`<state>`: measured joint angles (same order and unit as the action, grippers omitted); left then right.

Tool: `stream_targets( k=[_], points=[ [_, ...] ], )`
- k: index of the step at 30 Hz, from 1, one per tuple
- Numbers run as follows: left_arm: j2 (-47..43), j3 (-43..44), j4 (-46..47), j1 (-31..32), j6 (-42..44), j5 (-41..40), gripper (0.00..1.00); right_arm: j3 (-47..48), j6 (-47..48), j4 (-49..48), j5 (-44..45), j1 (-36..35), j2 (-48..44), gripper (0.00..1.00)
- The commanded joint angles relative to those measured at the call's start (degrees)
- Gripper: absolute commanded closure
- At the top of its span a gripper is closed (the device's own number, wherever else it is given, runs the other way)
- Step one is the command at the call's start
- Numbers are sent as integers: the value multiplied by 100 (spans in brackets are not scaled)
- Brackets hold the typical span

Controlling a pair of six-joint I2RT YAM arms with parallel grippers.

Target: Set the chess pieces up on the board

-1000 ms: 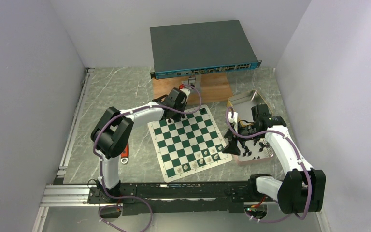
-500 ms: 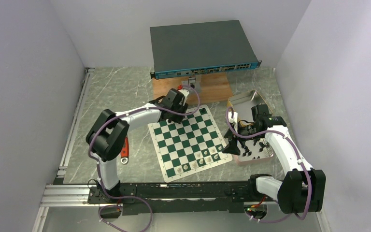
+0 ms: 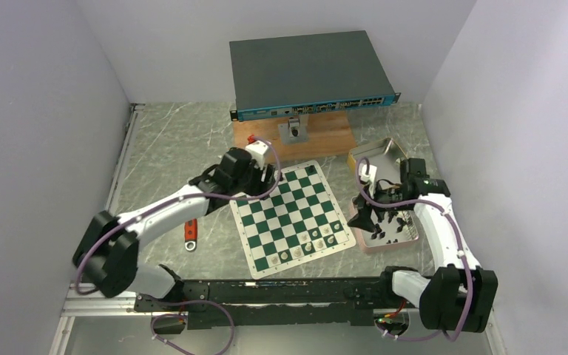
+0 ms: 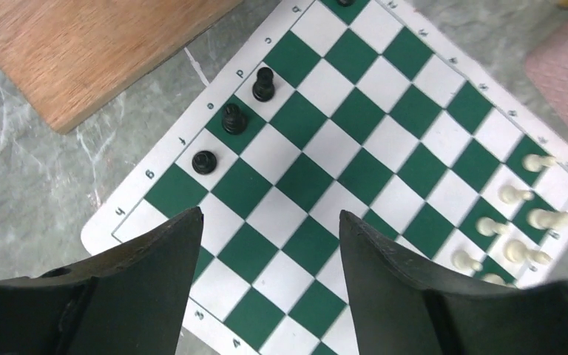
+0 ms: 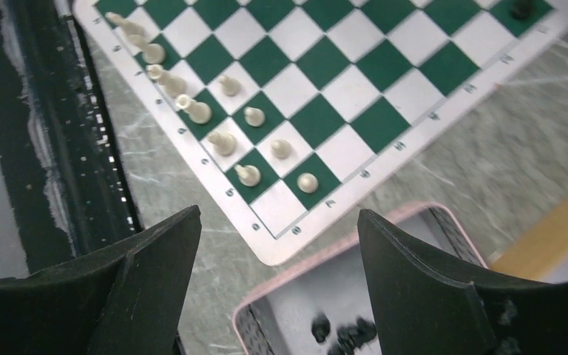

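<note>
The left gripper hung with its jaws apart and nothing between them above the far-left part of the flat green-and-white checkered chess mat. 4 small black plastic chessmen stood in a row along the mat's far edge. Cream-white chessmen clustered at its near-right corner. The right gripper, jaws also spread and empty, hovered over the pink rectangular tray, where more black pieces lay.

White arms, black joints, purple cables
</note>
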<state>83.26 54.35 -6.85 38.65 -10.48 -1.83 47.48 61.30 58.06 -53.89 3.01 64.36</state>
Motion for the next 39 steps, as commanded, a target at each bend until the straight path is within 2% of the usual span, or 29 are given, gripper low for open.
stream_targets(
  k=[1,6,11,20,25,29,39],
  points=[
    [-1123,-634,636,15,-334,331,25,307,-127,0,91,565,-335,20],
    [-1998,-1289,815,19,-625,312,16,299,-578,-38,595,783,-332,20],
    [-2432,-1536,694,10,-733,286,5,335,-1182,-208,1340,892,-243,20],
    [-2560,-1595,489,-7,-604,383,3,335,-1998,-714,3008,904,227,24],
    [-2439,-1607,547,-7,-604,497,3,353,-2357,-1034,3828,904,649,32],
    [-2467,-1667,639,-10,-618,573,3,277,-2610,-1308,4190,904,863,36],
    [-2509,-1722,641,-7,-607,595,3,286,-3115,-1665,4674,986,1335,55]
  ],
)
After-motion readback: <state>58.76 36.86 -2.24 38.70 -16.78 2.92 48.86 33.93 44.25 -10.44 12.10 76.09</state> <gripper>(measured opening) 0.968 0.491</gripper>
